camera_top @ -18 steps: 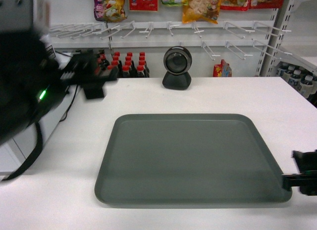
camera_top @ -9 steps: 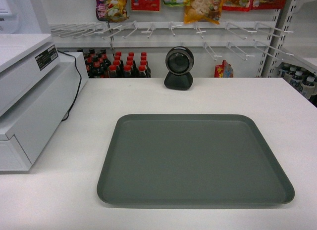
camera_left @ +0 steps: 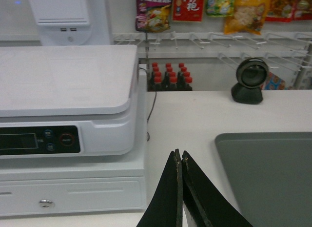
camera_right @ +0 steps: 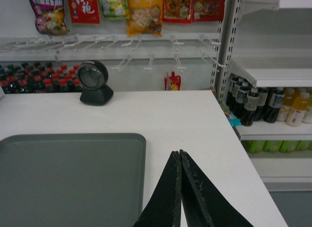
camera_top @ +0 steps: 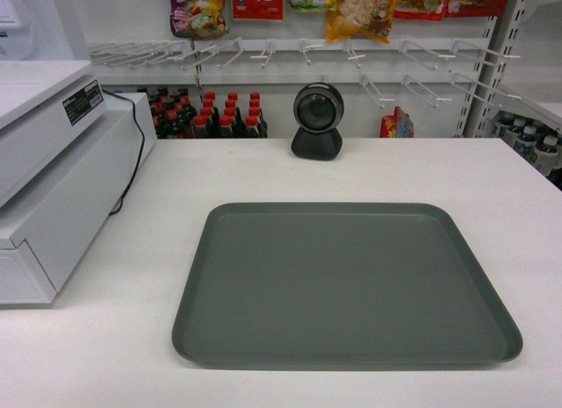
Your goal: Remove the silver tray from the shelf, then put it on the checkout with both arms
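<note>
The silver tray (camera_top: 344, 281) lies flat on the white checkout (camera_top: 263, 175), empty, with neither arm in the head view. In the left wrist view the left gripper (camera_left: 179, 156) is shut with nothing in it, hovering over the counter just left of the silver tray (camera_left: 268, 173). The right wrist view shows the right gripper (camera_right: 179, 155) shut and empty, just right of the silver tray (camera_right: 68, 178). A white shelf (camera_right: 273, 75) with bottles stands to the right of the counter.
A white register machine (camera_top: 48, 180) fills the counter's left side. A round black scanner (camera_top: 316, 120) stands at the back. Sauce bottles (camera_top: 219, 114) and peg hooks with snack bags (camera_top: 356, 13) line the wall behind. The counter's right edge (camera_right: 243, 154) drops off beside drink bottles (camera_right: 265, 105).
One second ago the left arm was raised at the head view's left and the right gripper sat at the tray's right rim; both have withdrawn out of the head view. The tray has not moved.
</note>
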`<state>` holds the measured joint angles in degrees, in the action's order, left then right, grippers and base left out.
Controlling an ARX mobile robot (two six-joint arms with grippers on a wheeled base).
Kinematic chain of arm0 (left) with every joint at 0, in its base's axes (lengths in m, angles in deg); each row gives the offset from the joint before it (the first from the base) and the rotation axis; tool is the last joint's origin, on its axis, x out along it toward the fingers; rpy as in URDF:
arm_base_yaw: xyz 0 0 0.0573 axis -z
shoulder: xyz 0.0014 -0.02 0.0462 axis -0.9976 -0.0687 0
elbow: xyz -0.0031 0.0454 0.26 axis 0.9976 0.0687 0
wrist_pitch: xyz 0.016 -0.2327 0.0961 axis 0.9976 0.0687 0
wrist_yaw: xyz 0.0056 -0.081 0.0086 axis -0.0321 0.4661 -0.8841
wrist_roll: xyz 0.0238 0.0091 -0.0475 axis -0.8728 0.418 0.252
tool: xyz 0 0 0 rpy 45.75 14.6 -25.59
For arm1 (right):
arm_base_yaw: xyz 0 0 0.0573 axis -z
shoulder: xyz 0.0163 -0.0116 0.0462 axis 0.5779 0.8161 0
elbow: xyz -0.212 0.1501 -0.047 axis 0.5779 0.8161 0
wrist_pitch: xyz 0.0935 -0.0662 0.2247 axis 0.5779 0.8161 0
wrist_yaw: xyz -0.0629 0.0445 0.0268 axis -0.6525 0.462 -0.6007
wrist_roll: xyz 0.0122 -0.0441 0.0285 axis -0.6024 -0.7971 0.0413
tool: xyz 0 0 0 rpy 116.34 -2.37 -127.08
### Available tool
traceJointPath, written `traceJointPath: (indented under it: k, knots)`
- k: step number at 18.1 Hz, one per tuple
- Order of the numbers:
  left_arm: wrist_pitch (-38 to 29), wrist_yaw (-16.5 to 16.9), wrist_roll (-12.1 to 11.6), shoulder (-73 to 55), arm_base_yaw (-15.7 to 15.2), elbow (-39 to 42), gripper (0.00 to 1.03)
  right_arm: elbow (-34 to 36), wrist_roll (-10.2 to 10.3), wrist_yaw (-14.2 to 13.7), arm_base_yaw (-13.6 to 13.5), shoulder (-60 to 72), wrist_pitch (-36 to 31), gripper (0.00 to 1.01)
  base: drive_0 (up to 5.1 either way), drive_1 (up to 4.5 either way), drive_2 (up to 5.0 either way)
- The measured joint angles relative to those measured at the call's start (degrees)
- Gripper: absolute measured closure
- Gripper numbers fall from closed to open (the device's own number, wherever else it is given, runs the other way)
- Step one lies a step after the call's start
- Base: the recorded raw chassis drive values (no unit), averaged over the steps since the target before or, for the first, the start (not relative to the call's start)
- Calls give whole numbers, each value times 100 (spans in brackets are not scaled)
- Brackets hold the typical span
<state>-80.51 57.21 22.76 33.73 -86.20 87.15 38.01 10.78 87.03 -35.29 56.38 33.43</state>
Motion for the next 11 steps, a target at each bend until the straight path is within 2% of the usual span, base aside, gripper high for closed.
traceJointPath:
  k: [7,11]
  knots:
    - [1512,13,0,1707,22,92,102,26,0,0,0,-1738,1585,99,0,0,0]
    - [2041,11,0,2247,22,92,102,26,0,0,0,-2275,2081,99,0,0,0]
